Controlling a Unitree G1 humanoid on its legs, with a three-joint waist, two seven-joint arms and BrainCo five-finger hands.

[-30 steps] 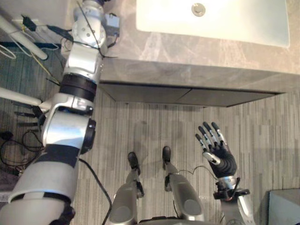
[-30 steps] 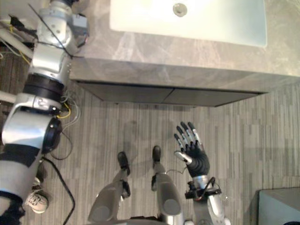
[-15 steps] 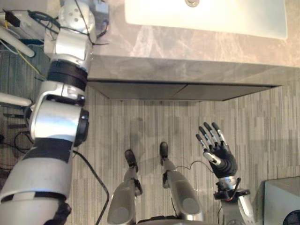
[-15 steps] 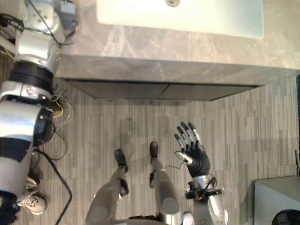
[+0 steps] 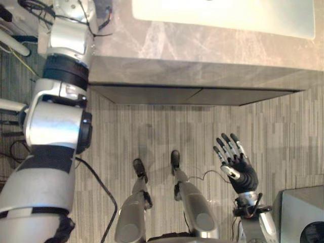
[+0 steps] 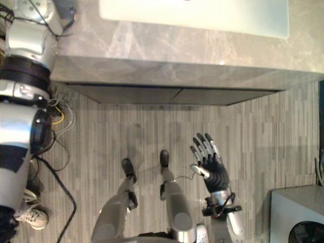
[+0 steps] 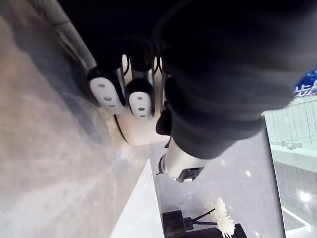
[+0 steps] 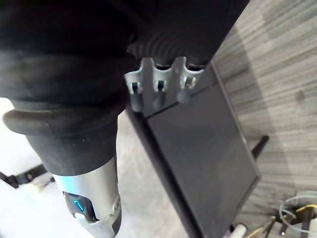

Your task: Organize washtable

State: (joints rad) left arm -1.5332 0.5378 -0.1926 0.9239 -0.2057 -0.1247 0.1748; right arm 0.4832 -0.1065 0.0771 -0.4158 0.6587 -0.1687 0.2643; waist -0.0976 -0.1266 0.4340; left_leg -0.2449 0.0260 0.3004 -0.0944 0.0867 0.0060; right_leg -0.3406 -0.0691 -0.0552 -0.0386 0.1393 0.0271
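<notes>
Facing the robot: a washtable (image 5: 202, 50) with a grey veined stone top is seen across the upper part of the head views, its front edge running from side to side.
Basin: a pale rectangular basin (image 5: 223, 12) is set into the stone top (its far rim is cut off by the frame).
Drawer fronts: two dark drawer fronts (image 5: 192, 96) are seen side by side under the stone edge, set back in shade.
Floor: a grey wood-grain floor (image 5: 152, 136) is laid in front of the washtable.
Right hand: the right hand (image 5: 242, 171) is held up over the floor, well apart from the washtable. Its fingers (image 5: 228, 147) are stretched out and fanned apart, and nothing is held in it.
Left arm: the left arm (image 5: 55, 126) is stretched along the left side up to the washtable's left end.
Left hand: in its own wrist view the left hand (image 7: 140, 98) is seen low over the stone top, just beside a pale rounded shape that cannot be made out. The hand is closed; whether anything is held cannot be told.
Flowers: white flowers (image 7: 220, 223) in a dark holder are seen standing on the stone top, near the basin's pale edge.
Grey box: a grey box (image 5: 298, 212) with a dark round opening is placed on the floor at the robot's right, near the right hand.
Shoe: a white shoe (image 6: 31, 217) is seen on the floor at the far left.
</notes>
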